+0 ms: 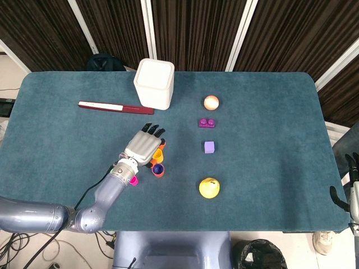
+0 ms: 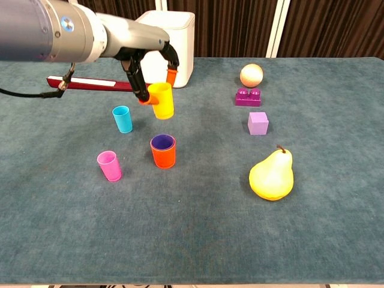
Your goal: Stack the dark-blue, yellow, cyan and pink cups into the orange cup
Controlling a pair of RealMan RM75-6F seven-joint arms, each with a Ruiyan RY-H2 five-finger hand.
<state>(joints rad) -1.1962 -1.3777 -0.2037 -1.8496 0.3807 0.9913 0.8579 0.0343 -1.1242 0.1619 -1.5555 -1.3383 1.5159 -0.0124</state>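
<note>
Left hand [image 2: 141, 55] clamped on the yellow cup [image 2: 161, 100], pinched between thumb and fingers and held clear of the table [image 2: 324, 240]. Cup upright, mouth up, long axis close to vertical, perhaps a shade tilted.

Just toward the robot from the held cup and lower, standing on the cloth: the orange cup [image 2: 163, 155], mouth up, long axis vertical, with the dark-blue cup [image 2: 162, 141] already nested inside. In the head view, yellow cup and orange cup nearly in line, the first just beyond the second, not yet over it.

Off to the left of the orange cup, the cyan cup [image 2: 122, 119] and the pink cup [image 2: 110, 165], both upright, the cyan one beneath the hand.

Likely calls for a short pull back toward the robot, then a straight descent with the two axes lined up.

Right hand [image 1: 352, 188] far off at the table's right edge, much farther from the cups; fingers barely in view, spread or curled impossible to tell.
</note>
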